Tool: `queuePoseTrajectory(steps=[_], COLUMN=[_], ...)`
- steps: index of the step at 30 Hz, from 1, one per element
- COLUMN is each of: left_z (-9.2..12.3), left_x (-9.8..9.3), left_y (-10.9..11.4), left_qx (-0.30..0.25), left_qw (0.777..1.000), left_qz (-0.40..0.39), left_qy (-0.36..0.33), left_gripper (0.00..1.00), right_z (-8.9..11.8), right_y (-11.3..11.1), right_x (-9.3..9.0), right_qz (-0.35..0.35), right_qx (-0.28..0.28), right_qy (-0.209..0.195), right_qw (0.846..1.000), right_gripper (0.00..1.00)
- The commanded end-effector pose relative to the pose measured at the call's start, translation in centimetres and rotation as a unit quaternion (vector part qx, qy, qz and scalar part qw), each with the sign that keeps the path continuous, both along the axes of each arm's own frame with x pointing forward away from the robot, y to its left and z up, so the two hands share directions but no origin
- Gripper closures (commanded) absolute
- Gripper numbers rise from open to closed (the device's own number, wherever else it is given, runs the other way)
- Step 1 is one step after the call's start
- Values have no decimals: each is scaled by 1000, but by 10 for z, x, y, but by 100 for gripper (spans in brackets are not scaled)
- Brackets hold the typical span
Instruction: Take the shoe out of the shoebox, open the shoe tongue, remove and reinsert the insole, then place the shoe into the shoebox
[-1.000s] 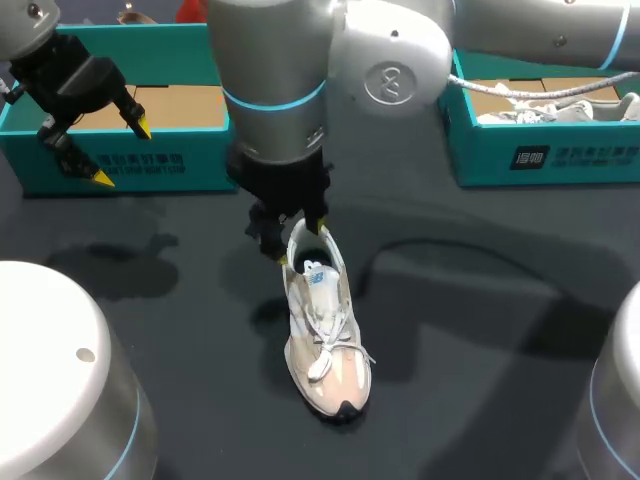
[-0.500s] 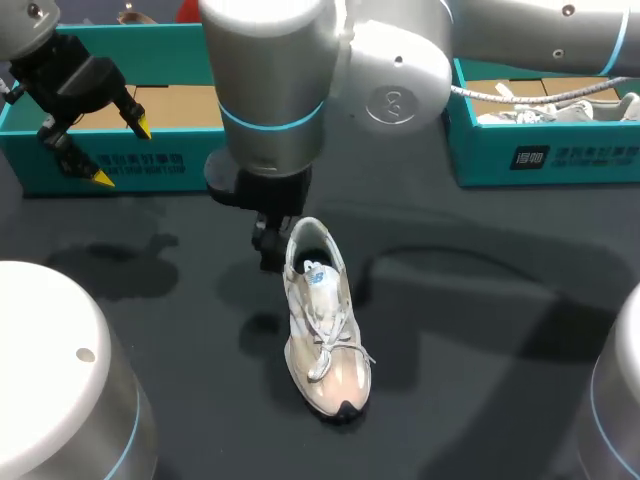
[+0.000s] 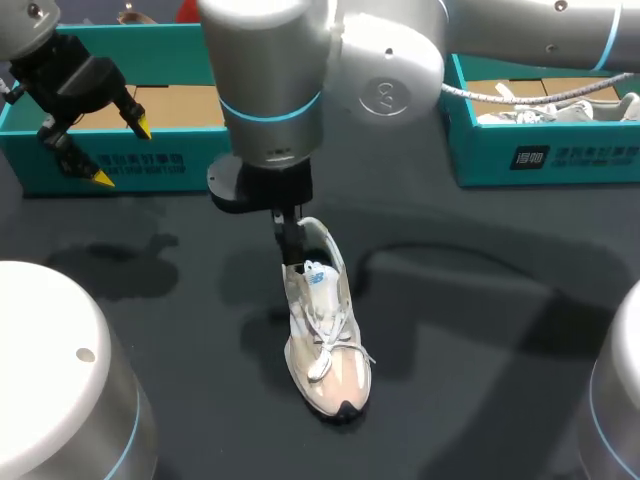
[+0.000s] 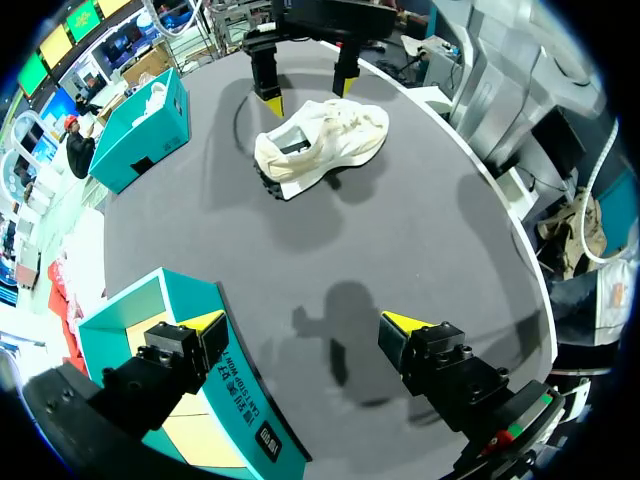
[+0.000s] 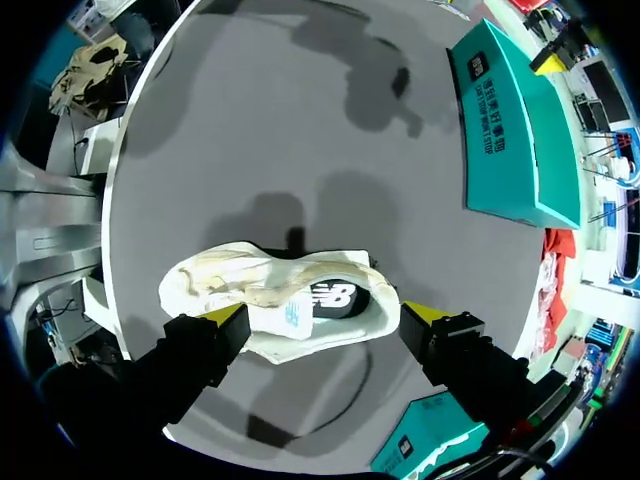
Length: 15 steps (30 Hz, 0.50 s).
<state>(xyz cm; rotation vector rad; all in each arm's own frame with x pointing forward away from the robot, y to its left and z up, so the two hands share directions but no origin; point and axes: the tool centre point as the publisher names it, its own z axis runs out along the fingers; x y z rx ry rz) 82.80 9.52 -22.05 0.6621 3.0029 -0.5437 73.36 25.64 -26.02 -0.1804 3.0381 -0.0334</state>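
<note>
A cream and white shoe (image 3: pixel 325 335) lies on the dark table, toe toward me, its heel opening up. My right arm reaches in past the middle, and my right gripper (image 3: pixel 293 242) hangs just over the heel. In the right wrist view the gripper (image 5: pixel 322 318) stands wide open above the shoe (image 5: pixel 270 300), whose dark insole shows. My left gripper (image 3: pixel 118 150) is open and empty in front of the left teal shoebox (image 3: pixel 120 165). From the left wrist, that gripper (image 4: pixel 305 322) looks across at the shoe (image 4: pixel 320 145) and the right fingers (image 4: pixel 268 92).
A second teal shoebox (image 3: pixel 545 155) at the back right holds white shoes (image 3: pixel 560 108). The left box (image 4: pixel 190 400) sits under my left gripper. The two robot bases (image 3: pixel 50 380) stand at the near corners.
My right gripper has opened wide and turned over the heel. The shoe stays in place. The left arm has not moved.
</note>
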Motion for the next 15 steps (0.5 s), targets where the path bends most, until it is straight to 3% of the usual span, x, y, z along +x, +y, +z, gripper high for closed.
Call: queuePoseTrajectory(steps=[1, 15], left_z=[0, 0], left_x=[0, 0], left_y=[0, 0], left_qx=[1, 1], left_qw=[1000, 1000], left_qz=[0, 0], left_qy=[0, 0], left_gripper=[0, 0], right_z=[-17, -43], right_y=[10, -1], right_x=[21, 42], right_qz=[4, 20], right_qx=[1, -10], right_qy=[13, -7], right_qw=[1000, 1000], right_gripper=[0, 0])
